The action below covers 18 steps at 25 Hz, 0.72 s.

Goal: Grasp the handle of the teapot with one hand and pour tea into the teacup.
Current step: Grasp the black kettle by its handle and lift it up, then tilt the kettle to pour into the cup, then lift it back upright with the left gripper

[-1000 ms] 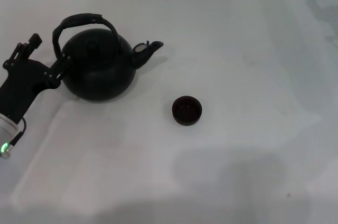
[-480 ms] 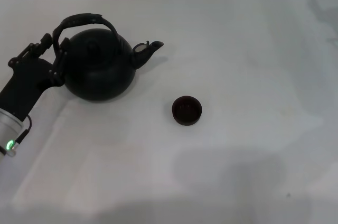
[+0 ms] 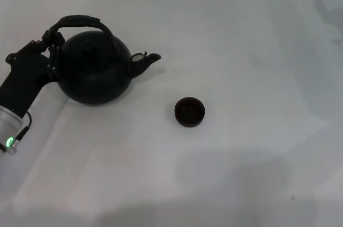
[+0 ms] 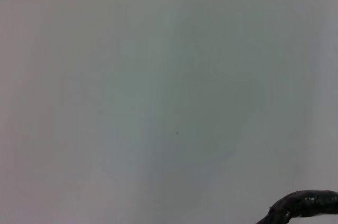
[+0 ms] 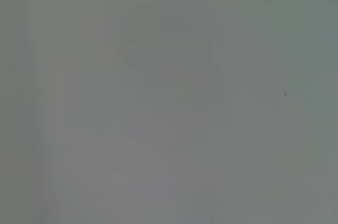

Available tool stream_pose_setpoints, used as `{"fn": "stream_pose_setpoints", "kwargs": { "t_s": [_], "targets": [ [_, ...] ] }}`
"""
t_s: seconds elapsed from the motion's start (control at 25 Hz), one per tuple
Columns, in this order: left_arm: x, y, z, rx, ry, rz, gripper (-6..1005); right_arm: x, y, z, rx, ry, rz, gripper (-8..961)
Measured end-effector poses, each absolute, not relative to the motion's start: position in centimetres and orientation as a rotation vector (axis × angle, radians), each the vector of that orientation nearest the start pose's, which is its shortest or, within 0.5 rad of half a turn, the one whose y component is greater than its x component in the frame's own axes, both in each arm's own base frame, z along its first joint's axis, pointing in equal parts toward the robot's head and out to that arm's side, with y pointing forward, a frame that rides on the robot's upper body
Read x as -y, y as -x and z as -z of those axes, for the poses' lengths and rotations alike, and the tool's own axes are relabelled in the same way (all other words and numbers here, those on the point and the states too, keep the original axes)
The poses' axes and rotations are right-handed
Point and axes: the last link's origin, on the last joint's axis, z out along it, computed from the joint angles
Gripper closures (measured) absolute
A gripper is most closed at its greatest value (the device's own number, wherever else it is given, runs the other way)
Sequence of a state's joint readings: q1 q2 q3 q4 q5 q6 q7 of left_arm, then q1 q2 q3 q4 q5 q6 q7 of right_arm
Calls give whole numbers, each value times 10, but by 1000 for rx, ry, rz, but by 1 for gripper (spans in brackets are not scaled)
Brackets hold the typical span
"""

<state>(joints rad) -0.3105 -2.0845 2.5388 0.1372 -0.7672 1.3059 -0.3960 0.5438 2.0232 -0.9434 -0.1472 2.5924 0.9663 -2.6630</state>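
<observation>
so going from the left side over: the left gripper (image 3: 49,45) is right up at the left end of the handle (image 3: 77,22), down where the arch meets the body of the teapot (image 3: 95,74), and honestly I can't tell if the fingers are clamped on it or just sitting around it, it's all black on black from the head view. The left wrist view isn't much help either, just a dark rough curved bit poking in at the corner, which I'd guess is the handle (image 4: 303,205), and none of the arm's own fingers. The teapot itself sits on the white table (image 3: 241,34) toward the left, and it looks tipped a little with the spout (image 3: 144,61) pointing right and a touch low, so my read is the grab is happening or only just made. The teacup (image 3: 189,112) is well apart from the pot, off to the right and nearer the robot, upright, and I can't say whether there's anything in it. The right gripper isn't in the head view at all and its own wrist view only shows blank surface, so that arm seems parked. So progress-wise: reach done, grasp maybe done, and lifting, carrying the pot over to the cup and the pour itself are all still left
</observation>
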Motion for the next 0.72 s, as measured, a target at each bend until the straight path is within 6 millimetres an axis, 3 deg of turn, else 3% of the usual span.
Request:
{"fn": "stream_pose_setpoints", "kwargs": {
  "t_s": [0.32, 0.52, 0.72],
  "targets": [
    [-274, 318, 46, 634, 1823, 934, 848, -384, -343, -40, -662, 1588, -678, 95],
    [-281, 300, 47, 522, 1892, 976, 850, -384, -344, -40, -665, 1587, -675, 95],
    [-284, 291, 52, 358, 1949, 912, 851, -383, -344, -40, -665, 1587, -675, 95]
  ]
}}
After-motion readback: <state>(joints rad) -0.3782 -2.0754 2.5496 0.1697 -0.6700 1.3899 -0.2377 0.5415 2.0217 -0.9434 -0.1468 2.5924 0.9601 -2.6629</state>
